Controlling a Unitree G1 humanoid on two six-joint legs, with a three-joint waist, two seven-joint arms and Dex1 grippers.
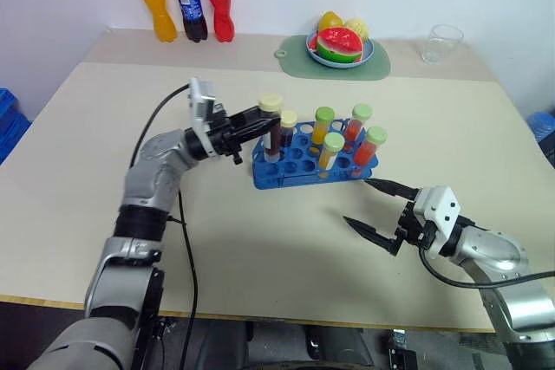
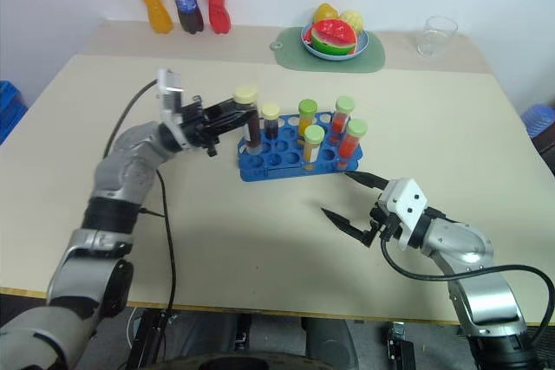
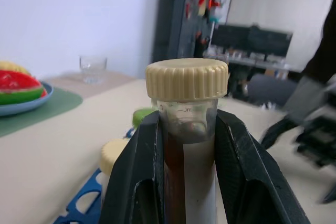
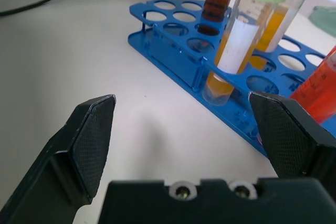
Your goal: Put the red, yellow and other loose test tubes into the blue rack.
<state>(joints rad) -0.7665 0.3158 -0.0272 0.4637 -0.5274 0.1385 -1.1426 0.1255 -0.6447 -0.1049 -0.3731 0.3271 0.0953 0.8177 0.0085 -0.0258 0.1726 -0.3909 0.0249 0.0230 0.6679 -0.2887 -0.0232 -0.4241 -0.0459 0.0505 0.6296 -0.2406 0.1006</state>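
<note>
the left gripper point(image 1: 260, 123) was clamped on a round clear tube point(image 1: 273, 132) with a ridged cream cap, over the blue rack point(image 1: 299, 166). the right gripper point(image 1: 375, 207) was wide apart.

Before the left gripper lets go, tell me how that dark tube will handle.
The dark tube looks rigid: the shut left gripper pinches it under the ribbed cap without bending it. Smooth and round, it would probably roll if dropped. Tall and narrow, it likely tips outside the rack.

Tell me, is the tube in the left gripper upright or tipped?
Upright: the cream-capped tube stands cap-up in the left gripper over the blue rack.
</note>
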